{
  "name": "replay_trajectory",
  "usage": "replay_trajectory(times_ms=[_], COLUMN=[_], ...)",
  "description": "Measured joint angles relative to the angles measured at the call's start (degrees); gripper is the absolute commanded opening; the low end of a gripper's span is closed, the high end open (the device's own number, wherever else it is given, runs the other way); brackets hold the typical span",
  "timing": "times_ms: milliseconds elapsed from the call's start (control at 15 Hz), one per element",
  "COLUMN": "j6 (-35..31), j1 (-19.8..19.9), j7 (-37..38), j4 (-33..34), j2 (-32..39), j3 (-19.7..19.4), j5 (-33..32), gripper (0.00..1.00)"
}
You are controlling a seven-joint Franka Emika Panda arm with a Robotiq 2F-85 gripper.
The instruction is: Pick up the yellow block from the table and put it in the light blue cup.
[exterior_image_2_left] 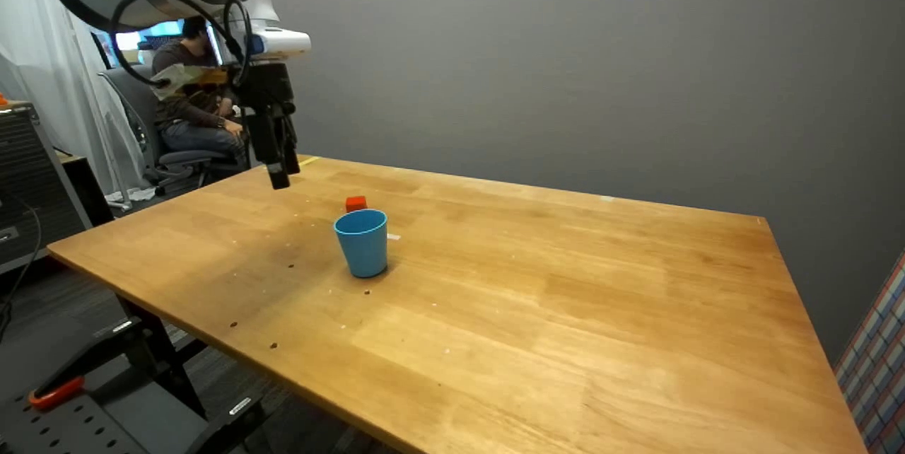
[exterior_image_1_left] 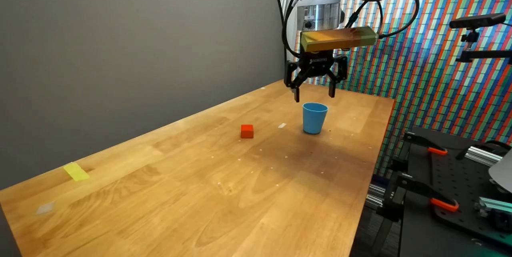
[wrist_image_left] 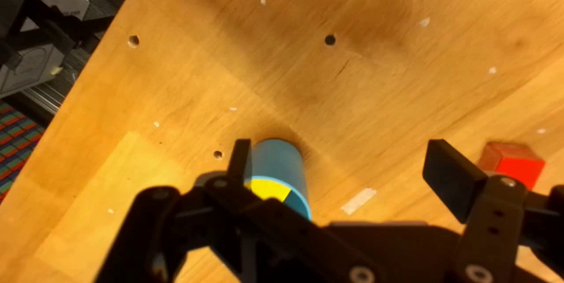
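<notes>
Yellow block (wrist_image_left: 269, 189): lies inside the light blue cup (exterior_image_1_left: 314, 121) — a bright patch within the rim, visible in the wrist view alone; hidden by the cup's side in both exterior views; depth inside impossible to tell. Light blue cup: stands upright on the table (exterior_image_1_left: 180, 205); seen from rim to base in both exterior views, partly covered in the wrist view. Gripper (exterior_image_1_left: 314, 93): hangs above the table, apart from the cup; spread wide, gap plain in an exterior view and the wrist view; fingers (exterior_image_2_left: 280, 177) overlapping where seen side-on, in an exterior view. Red block (exterior_image_2_left: 355, 203): rests on the table, well apart from the cup in the wrist view — just behind the rim in an exterior view. White strip (wrist_image_left: 359, 200): lies flat between cup and red block in the wrist view. Yellow scrap (exterior_image_1_left: 76, 171): lies flat at the table's edge beside the grey wall (exterior_image_1_left: 140, 49), plain in an exterior view. Seated person (exterior_image_2_left: 185, 107): in the background, in an exterior view only.
</notes>
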State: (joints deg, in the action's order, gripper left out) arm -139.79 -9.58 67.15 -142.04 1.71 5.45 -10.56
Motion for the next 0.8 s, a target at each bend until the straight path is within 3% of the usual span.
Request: replay_trajectory(times_ms=[333, 600, 800], j6=[3.02, 11.67, 13.59], j1=[-0.67, -0.94, -0.94], j7=[-8.63, -15.14, -16.66], j4=[-0.65, 5.18, 7.46], j2=[-4.29, -4.1, -3.48], j3=[3.91, 5.58, 5.6], j5=[5.55, 7.1, 7.38], gripper=[1.0, 1.0, 1.0])
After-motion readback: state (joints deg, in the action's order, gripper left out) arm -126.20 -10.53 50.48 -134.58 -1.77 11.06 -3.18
